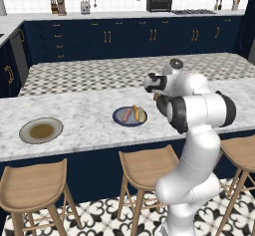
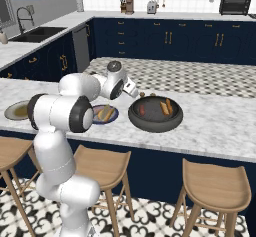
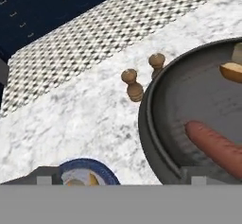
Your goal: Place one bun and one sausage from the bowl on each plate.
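Gripper [image 3: 118,180] at the frame's bottom, fingers apart and empty, between the blue plate [image 3: 101,170] lower left and the bowl [image 3: 156,138] at right holding a sausage [image 3: 212,145].

arm [image 2: 65,131]: folded up tall, elbow bent, forearm reaching forward | wrist: tipped down and angled to the side | gripper [image 3: 118,180]: jaws spread wide apart, nothing between the fingertips

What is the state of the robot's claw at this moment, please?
Claw: open and empty, hanging over the counter between the blue plate and the bowl.
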